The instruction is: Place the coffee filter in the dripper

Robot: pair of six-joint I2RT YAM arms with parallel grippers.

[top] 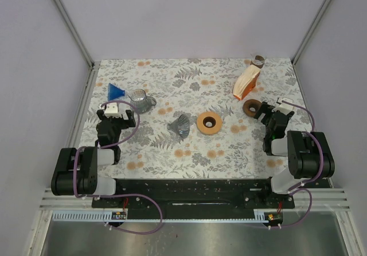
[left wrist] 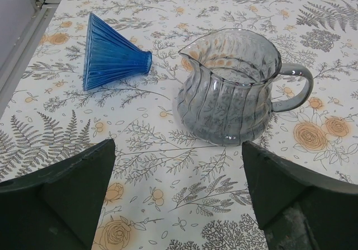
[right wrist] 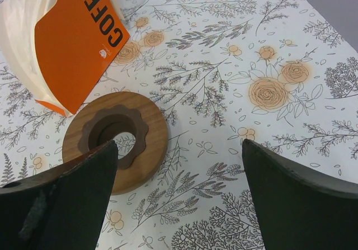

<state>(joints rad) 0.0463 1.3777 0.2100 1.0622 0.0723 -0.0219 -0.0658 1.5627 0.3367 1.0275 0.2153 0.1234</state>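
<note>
An orange pack of white coffee filters (top: 245, 83) lies at the back right; it also shows at the top left of the right wrist view (right wrist: 61, 37). A blue ribbed cone dripper (top: 115, 91) lies on its side at the back left, also in the left wrist view (left wrist: 109, 57). A grey glass dripper (top: 180, 126) lies on its side mid-table. My left gripper (top: 121, 116) is open and empty just short of a glass pitcher (left wrist: 232, 88). My right gripper (top: 266, 114) is open and empty beside a dark wooden ring (right wrist: 114, 141).
A lighter wooden ring (top: 209, 122) lies mid-table, right of the grey dripper. The glass pitcher (top: 140, 100) stands next to the blue dripper. A small cylinder (top: 258, 61) stands at the back right behind the filter pack. Metal frame rails run along both sides.
</note>
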